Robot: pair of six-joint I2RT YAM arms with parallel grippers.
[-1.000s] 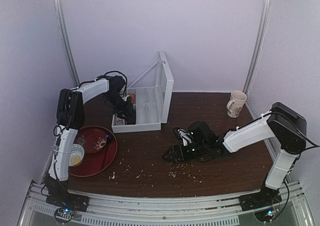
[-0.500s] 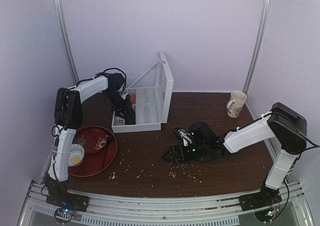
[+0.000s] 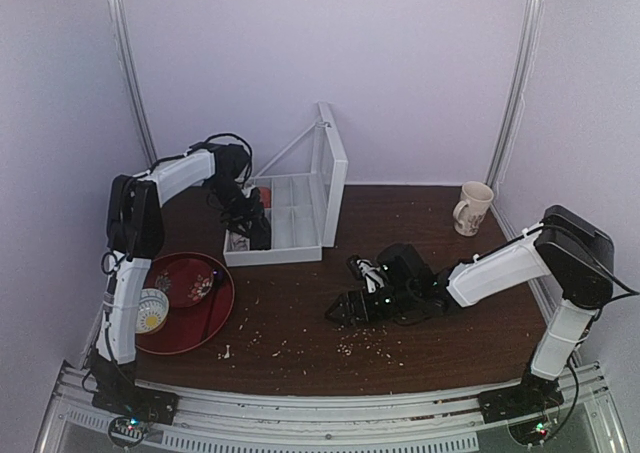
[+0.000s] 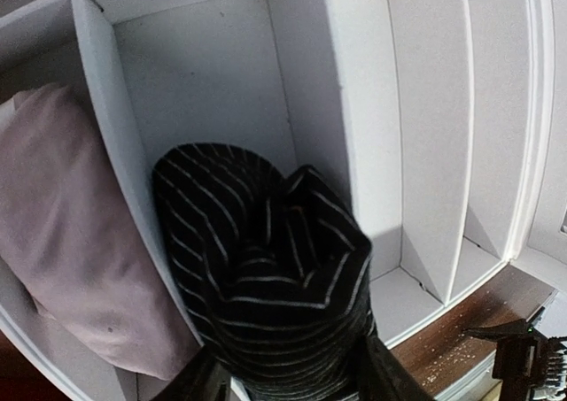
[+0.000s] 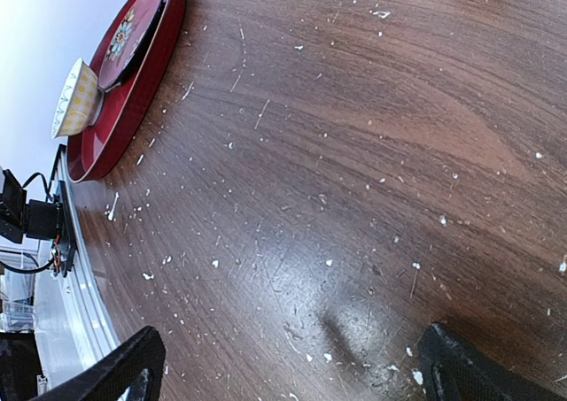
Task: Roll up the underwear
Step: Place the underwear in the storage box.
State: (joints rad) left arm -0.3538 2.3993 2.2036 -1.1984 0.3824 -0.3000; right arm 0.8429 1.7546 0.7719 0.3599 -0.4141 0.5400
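Over the white organizer box point(image 4: 354, 109), left hand point(image 3: 252, 228) is clamped on the rolled underwear point(image 4: 266, 277), just beside a pink cloth point(image 4: 71, 242) in one compartment. Right hand point(image 5: 288, 366) hangs low over the tabletop point(image 5: 354, 153), fingers apart.

Top external: fixed high behind arm bases, faces down and forward. Far off, takes in whole dark brown wooden table point(image 3: 400, 223) and both arms.

Left wrist: very near, looks straight into white plastic compartment box point(image 4: 425, 153), black pinstriped underwear point(image 4: 266, 268) filling lower middle. Top view shows same box point(image 3: 290, 223) at back left.

Right wrist: low, skims close over tabletop toward near-left corner, round red tray point(image 5: 146, 65) at upper left. Top view shows same tray point(image 3: 180, 338) at front left.
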